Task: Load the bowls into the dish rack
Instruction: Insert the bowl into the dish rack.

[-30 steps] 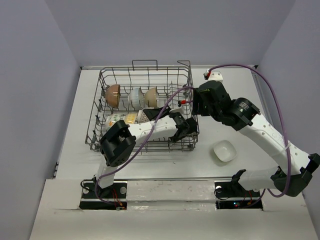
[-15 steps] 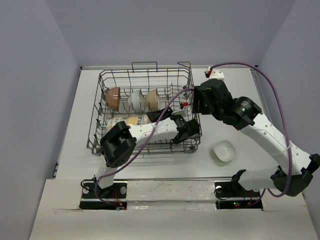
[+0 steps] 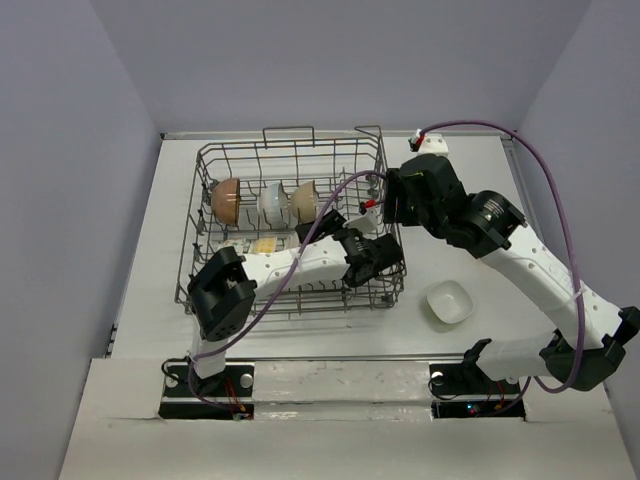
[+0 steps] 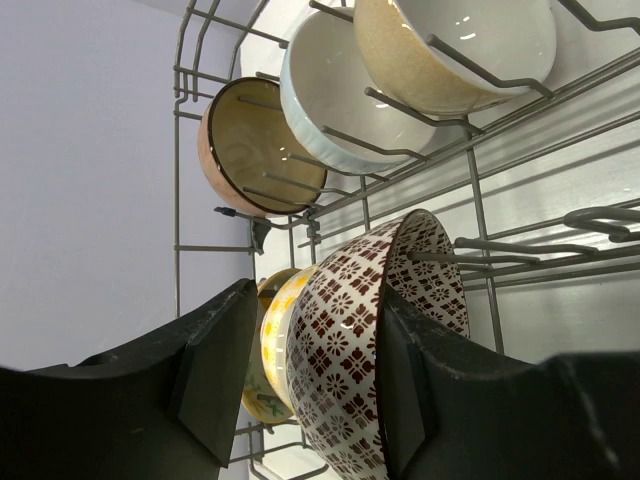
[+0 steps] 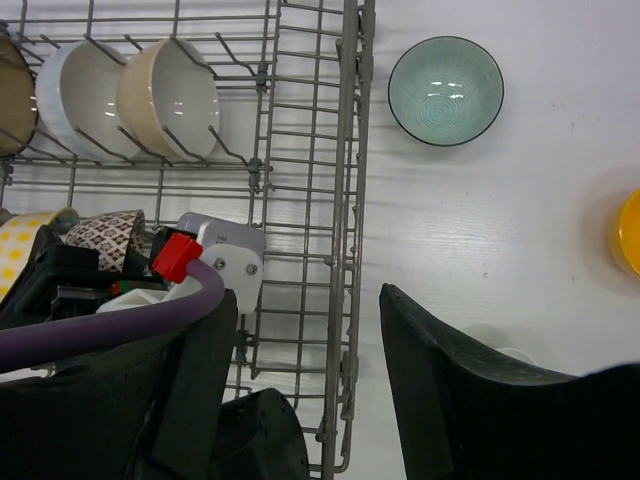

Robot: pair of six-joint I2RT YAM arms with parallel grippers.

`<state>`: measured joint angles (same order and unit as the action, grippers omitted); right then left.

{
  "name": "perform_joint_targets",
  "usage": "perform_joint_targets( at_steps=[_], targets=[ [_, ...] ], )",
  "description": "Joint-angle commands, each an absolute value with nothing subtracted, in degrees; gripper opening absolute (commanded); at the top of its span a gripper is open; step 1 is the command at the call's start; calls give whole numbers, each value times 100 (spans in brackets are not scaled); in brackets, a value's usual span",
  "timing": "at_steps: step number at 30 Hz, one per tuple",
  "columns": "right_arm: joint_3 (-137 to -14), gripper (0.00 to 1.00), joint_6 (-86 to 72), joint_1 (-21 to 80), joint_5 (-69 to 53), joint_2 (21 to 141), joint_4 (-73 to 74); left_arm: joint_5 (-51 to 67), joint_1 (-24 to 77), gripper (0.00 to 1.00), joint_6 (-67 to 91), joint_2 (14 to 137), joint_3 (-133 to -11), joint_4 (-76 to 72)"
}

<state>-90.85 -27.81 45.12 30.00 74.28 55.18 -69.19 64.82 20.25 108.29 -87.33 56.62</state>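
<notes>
The dish rack (image 3: 290,148) stands at the table's middle left. Its back row holds a brown bowl (image 3: 226,199), a white bowl (image 3: 270,200) and a beige bowl (image 3: 303,198). My left gripper (image 3: 372,258) is inside the rack, jaws open around a brown-and-white patterned bowl (image 4: 345,350) that stands on edge among the tines. One finger (image 4: 420,390) is at the bowl's rim; the other is apart from it. A yellow floral bowl (image 4: 272,330) leans behind it. My right gripper (image 5: 310,380) is open and empty above the rack's right wall (image 5: 350,200).
A squarish white bowl (image 3: 449,302) lies on the table right of the rack. The right wrist view shows a pale teal bowl (image 5: 446,90) and the edge of an orange-yellow bowl (image 5: 630,232) on the table beyond the rack. The left arm's purple cable (image 3: 330,215) crosses the rack.
The left elbow has dropped toward the near edge and the left gripper has slid slightly right inside the rack. The rack has shifted a little. The right gripper has edged back.
</notes>
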Motion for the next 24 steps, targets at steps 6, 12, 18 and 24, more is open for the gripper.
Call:
perform_joint_targets(
  at_steps=[6, 12, 18, 24],
  targets=[
    [-9422, 64, -2646, 4535, 3155, 7506, 5546, -6865, 6645, 63, 1995, 9853, -8570, 5608],
    [-9431, 64, -2637, 4535, 3120, 7559, 5563, -6601, 6645, 64, 1951, 9747, -8350, 5467],
    [-9466, 64, -2628, 4535, 3129, 7567, 5598, -6434, 6645, 66, 1802, 9756, -8218, 5282],
    [-9483, 64, -2593, 4535, 3138, 7594, 5616, -6276, 6645, 69, 1749, 9773, -8165, 5212]
  ],
)
